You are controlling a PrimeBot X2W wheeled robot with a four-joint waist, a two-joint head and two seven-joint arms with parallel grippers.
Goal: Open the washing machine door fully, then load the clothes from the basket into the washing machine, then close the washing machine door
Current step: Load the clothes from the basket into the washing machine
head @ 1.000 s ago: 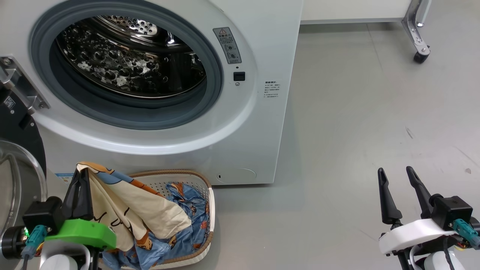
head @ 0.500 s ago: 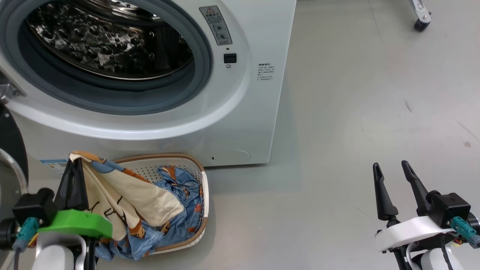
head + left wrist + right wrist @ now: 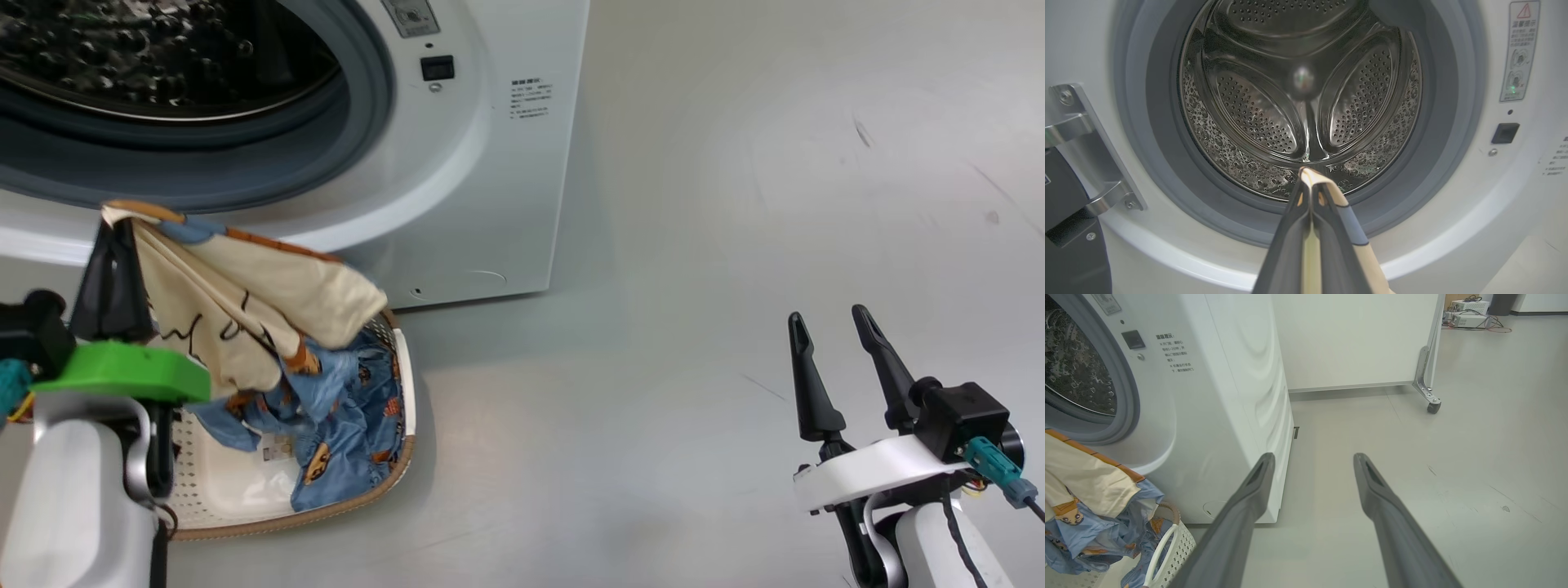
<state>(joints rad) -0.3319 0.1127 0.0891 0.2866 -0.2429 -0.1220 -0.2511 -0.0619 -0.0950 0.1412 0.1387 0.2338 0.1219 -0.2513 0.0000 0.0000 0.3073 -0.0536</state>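
Watching the left gripper (image 3: 114,233), I see its jaws pinched tight on a cream corner of the clothes (image 3: 245,302) — the blue part hangs down into the basket (image 3: 406,392). My worry is that the grip is only on an edge, so the bundle may slip out. The trailing part may also catch on the grey seal (image 3: 1437,122) and stay outside the drum (image 3: 1298,94). The arm points its fingers forward, at the drum's lower edge. The right gripper (image 3: 827,318) hangs wide open and empty above the floor.
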